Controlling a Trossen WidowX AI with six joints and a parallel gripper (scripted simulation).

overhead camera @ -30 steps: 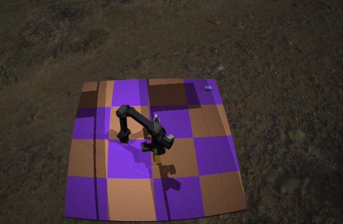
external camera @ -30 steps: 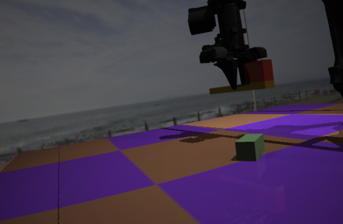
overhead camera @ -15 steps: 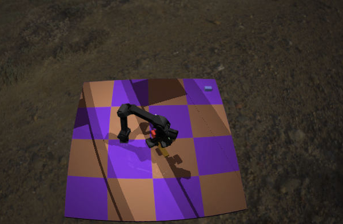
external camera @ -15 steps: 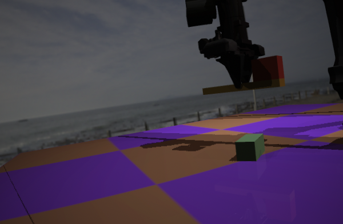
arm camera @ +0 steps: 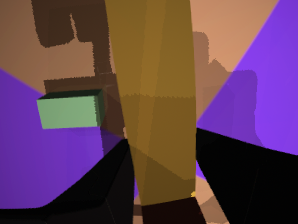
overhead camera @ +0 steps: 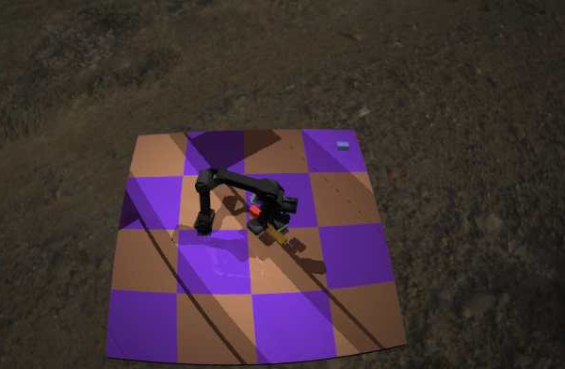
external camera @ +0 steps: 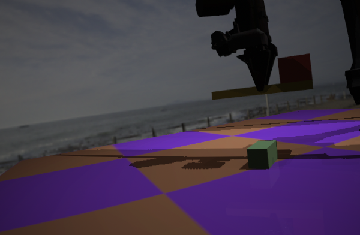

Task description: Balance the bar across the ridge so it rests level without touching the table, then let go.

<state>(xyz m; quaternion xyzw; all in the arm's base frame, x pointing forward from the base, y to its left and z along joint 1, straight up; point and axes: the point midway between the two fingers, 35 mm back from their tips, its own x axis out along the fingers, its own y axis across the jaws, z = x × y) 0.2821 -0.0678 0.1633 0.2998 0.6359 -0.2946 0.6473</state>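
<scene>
My gripper (external camera: 261,89) (arm camera: 161,141) is shut on the yellow bar (overhead camera: 276,234) (external camera: 232,92) (arm camera: 155,75) near its middle and holds it well above the table. The bar looks roughly level against the horizon in the exterior view. A red block (overhead camera: 255,211) (external camera: 296,68) sits on top of one end of the bar; a dark face at the bottom of the wrist view (arm camera: 173,212) appears to be its side. The small grey ridge (overhead camera: 253,199) stands on the table behind the arm, partly hidden in the top view. I cannot see it in the other views.
A green block (overhead camera: 282,228) (external camera: 257,157) (arm camera: 69,113) lies on the checkered table (overhead camera: 214,329) (external camera: 67,192), below and to one side of the bar. A pale blue block (overhead camera: 343,146) lies near the far right corner. Dark shadows cross the table.
</scene>
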